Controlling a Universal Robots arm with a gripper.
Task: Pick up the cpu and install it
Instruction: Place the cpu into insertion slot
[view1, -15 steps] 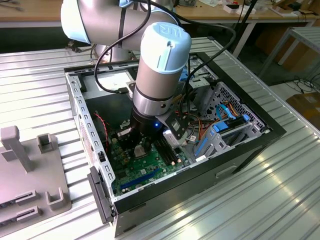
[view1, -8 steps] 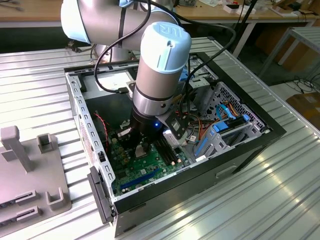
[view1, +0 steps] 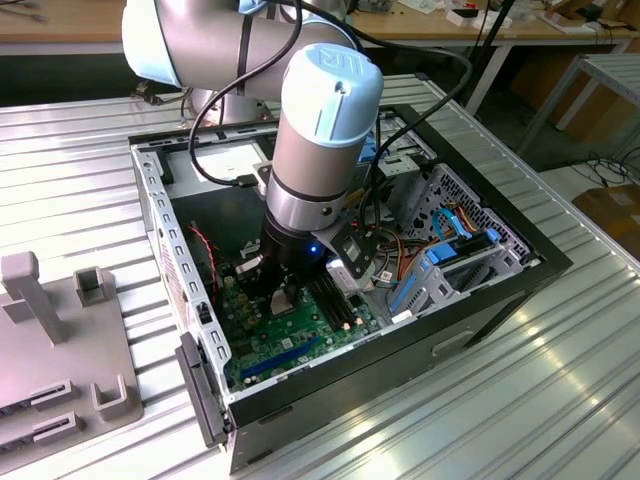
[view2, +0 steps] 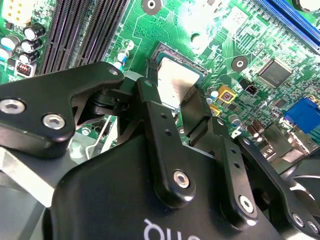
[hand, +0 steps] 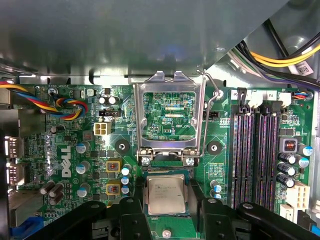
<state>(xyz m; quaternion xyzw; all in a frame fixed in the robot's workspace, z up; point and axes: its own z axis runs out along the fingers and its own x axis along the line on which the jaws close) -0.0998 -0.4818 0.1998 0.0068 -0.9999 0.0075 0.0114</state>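
I see the cpu (hand: 166, 194), silver face up, directly over the open socket (hand: 165, 172); I can't tell whether it is seated. The gripper (view2: 172, 92) has its fingers (hand: 131, 216) drawn in narrowly, one against each opposite edge of the chip. Just beyond the socket, its metal load frame (hand: 170, 117) stands hinged open. The black memory slots (hand: 255, 155) run beside the socket on the green motherboard (hand: 65, 145).

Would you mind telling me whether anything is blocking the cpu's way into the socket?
Nothing visible does. In the first wrist view the cpu is right at the socket, and the socket's metal frame is swung open, clear of it.
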